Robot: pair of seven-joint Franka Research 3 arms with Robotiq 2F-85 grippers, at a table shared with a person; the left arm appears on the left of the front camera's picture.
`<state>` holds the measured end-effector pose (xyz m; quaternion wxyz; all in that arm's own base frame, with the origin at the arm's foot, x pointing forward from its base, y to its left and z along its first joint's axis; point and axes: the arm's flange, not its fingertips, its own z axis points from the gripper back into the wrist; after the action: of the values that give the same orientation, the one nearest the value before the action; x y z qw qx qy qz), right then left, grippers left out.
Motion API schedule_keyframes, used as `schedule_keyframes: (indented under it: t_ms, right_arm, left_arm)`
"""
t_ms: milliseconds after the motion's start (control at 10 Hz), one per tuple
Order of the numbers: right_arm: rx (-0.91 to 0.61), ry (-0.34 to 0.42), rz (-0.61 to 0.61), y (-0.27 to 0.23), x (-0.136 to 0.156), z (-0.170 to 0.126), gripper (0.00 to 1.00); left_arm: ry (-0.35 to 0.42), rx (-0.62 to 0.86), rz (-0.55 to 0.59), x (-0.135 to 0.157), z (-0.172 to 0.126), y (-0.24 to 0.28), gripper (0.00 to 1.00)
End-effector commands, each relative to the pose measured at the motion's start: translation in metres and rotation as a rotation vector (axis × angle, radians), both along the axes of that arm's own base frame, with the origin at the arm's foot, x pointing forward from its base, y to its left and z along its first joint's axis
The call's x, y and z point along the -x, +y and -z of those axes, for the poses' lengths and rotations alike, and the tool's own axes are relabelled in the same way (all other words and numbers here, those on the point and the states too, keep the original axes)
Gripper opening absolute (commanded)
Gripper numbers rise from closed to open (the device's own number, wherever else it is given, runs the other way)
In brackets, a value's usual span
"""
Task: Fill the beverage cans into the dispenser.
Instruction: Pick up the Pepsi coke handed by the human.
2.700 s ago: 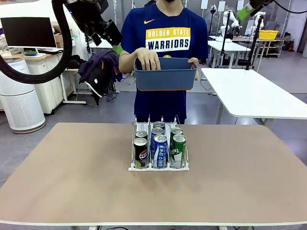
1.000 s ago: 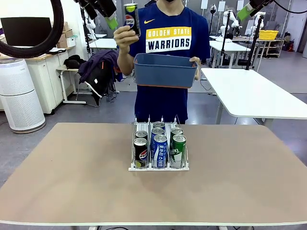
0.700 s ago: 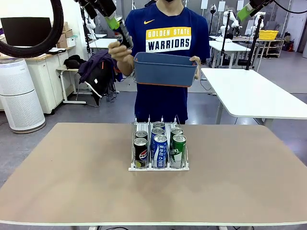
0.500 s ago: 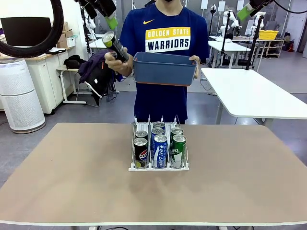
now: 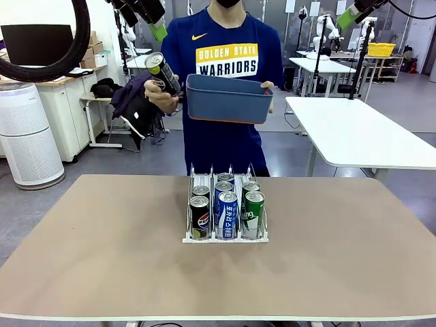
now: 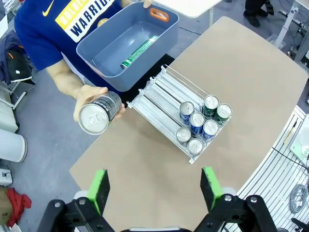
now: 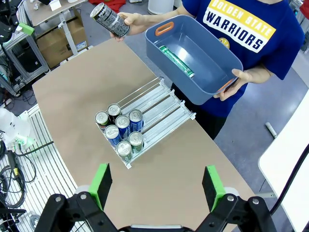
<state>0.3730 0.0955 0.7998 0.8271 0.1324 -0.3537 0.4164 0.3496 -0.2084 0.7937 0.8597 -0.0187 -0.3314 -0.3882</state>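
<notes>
The clear dispenser (image 5: 212, 174) stands mid-table with several beverage cans (image 5: 227, 214) at its front end, in black, blue-and-white and green. The back of its lanes (image 6: 161, 95) (image 7: 161, 104) is bare. At the far side a person's hand tilts a black can (image 5: 162, 73) (image 6: 99, 114) (image 7: 109, 19) beside a blue tub (image 5: 228, 102). A green can (image 6: 139, 51) (image 7: 176, 61) lies in the tub. My left gripper (image 5: 158, 28) (image 6: 155, 188) hangs high at upper left, open and holding nothing. My right gripper (image 5: 347, 16) (image 7: 157, 186) hangs high at upper right, open too.
The person holds the tub (image 6: 104, 58) (image 7: 205, 55) by one handle above the table's far edge. A second white table (image 5: 361, 133) stands to the right behind. The tabletop (image 5: 102, 252) on both sides of the dispenser is bare.
The person lowered the black can from shoulder height and tipped it over beside the tub, and has moved a little left. My left gripper has risen a little, my right stays put, and both stay open.
</notes>
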Motion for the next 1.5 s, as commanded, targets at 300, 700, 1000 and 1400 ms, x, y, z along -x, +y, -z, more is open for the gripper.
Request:
schedule_keyframes:
  t_ms: [300,700,1000,1400]
  right_arm:
    - [0.001,0.003,0.0,0.0,0.0,0.002,1.0]
    - [0.001,0.003,0.0,0.0,0.0,0.002,1.0]
    - [0.001,0.003,0.0,0.0,0.0,0.002,1.0]
    - [0.001,0.003,0.0,0.0,0.0,0.002,1.0]
  left_arm:
    - [-0.001,0.004,-0.012,0.001,0.0,0.001,1.0]
    - [-0.001,0.004,-0.012,0.001,0.0,0.001,1.0]
    - [0.014,-0.058,-0.02,-0.01,0.01,0.005,1.0]
    - [-0.011,-0.061,0.014,-0.029,0.025,0.014,1.0]
